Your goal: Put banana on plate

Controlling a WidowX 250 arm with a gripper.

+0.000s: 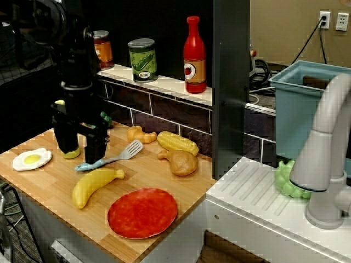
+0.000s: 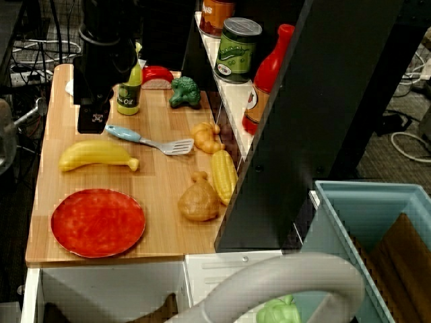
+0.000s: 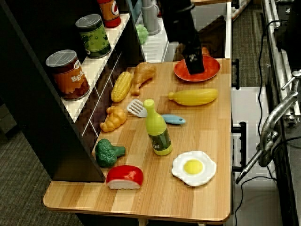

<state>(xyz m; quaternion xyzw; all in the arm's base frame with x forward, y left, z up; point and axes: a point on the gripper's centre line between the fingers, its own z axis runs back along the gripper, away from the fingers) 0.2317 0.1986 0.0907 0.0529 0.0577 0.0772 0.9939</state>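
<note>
The yellow banana [image 1: 96, 183] lies flat on the wooden counter, just left of the red-orange plate [image 1: 142, 212]; they sit close together but apart. Both also show in the top view, banana [image 2: 97, 155] and plate [image 2: 97, 222], and in the side view, banana [image 3: 193, 96] and plate [image 3: 209, 71]. My black gripper [image 1: 81, 150] hangs behind the banana, over the handle end of the spatula [image 1: 109, 159]. Its two fingers stand apart with nothing between them. In the side view the gripper [image 3: 194, 68] hides part of the plate.
A fried egg [image 1: 32, 159] lies at the left edge. A yellow-green bottle [image 2: 129, 94] stands right behind the gripper. Corn cob [image 1: 177, 142], chicken leg [image 1: 181, 161] and croissant [image 1: 140, 134] lie near the back wall. Cans and a ketchup bottle [image 1: 194, 55] stand on the shelf.
</note>
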